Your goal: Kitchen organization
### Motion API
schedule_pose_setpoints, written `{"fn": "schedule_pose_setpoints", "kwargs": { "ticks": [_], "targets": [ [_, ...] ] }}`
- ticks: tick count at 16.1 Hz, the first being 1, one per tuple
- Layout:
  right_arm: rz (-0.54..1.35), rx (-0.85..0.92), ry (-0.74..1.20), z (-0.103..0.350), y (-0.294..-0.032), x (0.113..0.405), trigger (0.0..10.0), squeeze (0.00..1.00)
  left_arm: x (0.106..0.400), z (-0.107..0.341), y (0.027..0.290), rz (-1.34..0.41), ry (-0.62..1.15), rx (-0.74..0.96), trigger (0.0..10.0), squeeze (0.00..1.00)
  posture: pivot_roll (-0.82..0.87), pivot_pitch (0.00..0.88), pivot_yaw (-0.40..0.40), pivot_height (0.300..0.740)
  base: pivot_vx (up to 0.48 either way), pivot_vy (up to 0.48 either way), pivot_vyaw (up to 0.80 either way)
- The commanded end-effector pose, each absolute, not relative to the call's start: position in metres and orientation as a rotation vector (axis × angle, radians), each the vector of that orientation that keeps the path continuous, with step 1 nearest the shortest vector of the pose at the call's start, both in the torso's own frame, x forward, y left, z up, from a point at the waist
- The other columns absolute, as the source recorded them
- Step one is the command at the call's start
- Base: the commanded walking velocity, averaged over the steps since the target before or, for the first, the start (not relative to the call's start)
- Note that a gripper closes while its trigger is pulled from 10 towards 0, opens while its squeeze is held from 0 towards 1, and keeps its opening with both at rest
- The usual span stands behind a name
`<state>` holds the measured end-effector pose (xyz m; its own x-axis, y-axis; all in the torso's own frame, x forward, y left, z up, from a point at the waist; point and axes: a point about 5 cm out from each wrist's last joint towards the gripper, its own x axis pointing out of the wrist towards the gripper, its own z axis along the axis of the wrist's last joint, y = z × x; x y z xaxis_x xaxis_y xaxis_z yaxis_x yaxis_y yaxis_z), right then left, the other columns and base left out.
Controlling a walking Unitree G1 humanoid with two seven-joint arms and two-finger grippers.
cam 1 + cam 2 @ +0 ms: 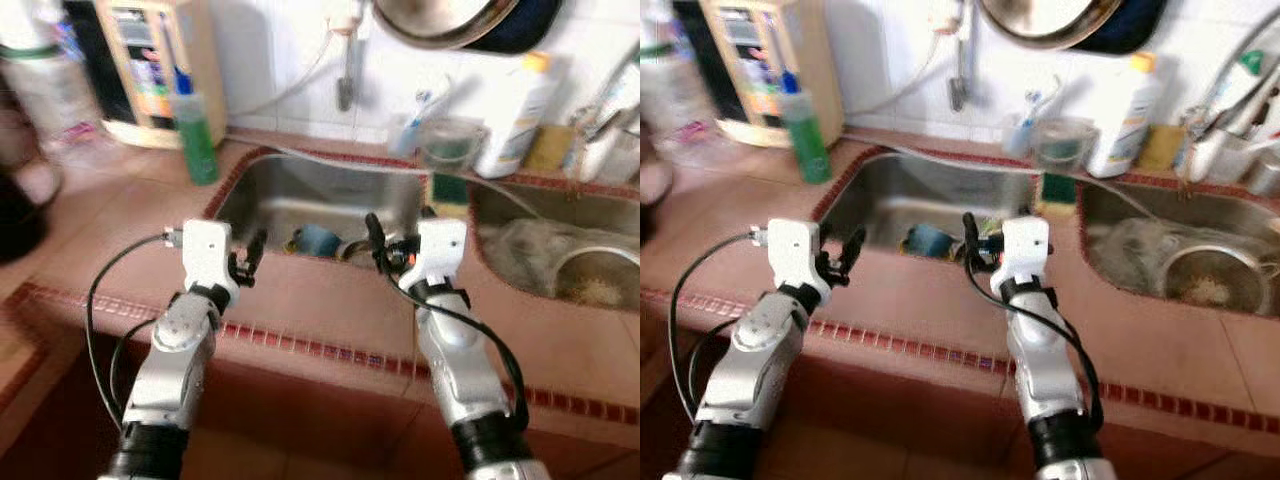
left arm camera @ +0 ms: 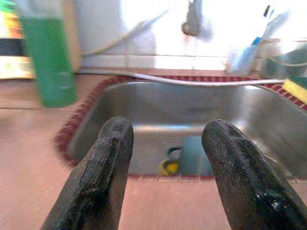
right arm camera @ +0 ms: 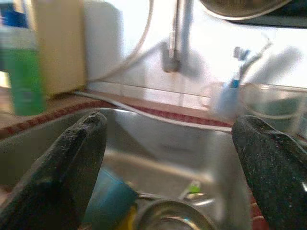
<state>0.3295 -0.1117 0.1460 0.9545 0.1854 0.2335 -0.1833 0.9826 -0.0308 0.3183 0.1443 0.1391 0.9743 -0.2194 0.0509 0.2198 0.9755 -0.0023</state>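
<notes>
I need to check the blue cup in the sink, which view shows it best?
The left wrist view: the blue cup shows, partly hidden, between the open left gripper's fingers. Head views show it small behind the counter edge; the right wrist view shows it blurred.

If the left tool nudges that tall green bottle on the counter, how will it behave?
The tall green plastic bottle with the blue cap stands upright, narrow for its height, so it would probably tip rather than slide. It sits near the rim of the steel sink and might topple in. It looks full of green liquid, so likely fairly heavy.
</notes>
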Motion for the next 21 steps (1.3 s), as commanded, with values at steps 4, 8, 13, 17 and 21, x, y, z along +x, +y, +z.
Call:
{"fn": "schedule_pose_setpoints", "kwargs": {
  "ticks": [4, 8, 13, 17, 21],
  "targets": [
    [0.168, -0.022, -0.235, 0.1455, -0.1172, 0.3304, 10.0, 0.0, 0.3206, 0.1416, 0.1424, -0.222, -0.057, -0.003, 10.0, 0.0, -0.15, 0.0, 0.021, 0.736, -0.274, 0.0, 0.0],
    [0.17, -0.032, -0.239, 0.1464, -0.1175, 0.331, 10.0, 0.0, 0.3201, 0.1415, 0.1419, -0.221, -0.056, -0.006, 10.0, 0.0, -0.16, 0.0, 0.024, 0.736, -0.272, 0.0, 0.0],
    [0.172, -0.036, -0.235, 0.1444, -0.1156, 0.3303, 10.0, 0.0, 0.3199, 0.1422, 0.1439, -0.216, -0.056, -0.004, 10.0, 0.0, -0.15, 0.0, 0.026, 0.736, -0.272, 0.0, 0.0],
    [0.175, -0.037, -0.233, 0.1438, -0.1145, 0.33, 10.0, 0.0, 0.3192, 0.1433, 0.1438, -0.225, -0.065, 0.013, 10.0, 0.0, -0.15, 0.0, 0.026, 0.736, -0.268, 0.0, 0.0],
    [0.178, -0.04, -0.234, 0.1438, -0.1138, 0.3302, 10.0, 0.0, 0.3171, 0.1439, 0.1423, -0.265, -0.073, 0.017, 10.0, 0.0, -0.15, 0.0, 0.024, 0.736, 0.0, -0.432, 0.0]
  ]
}}
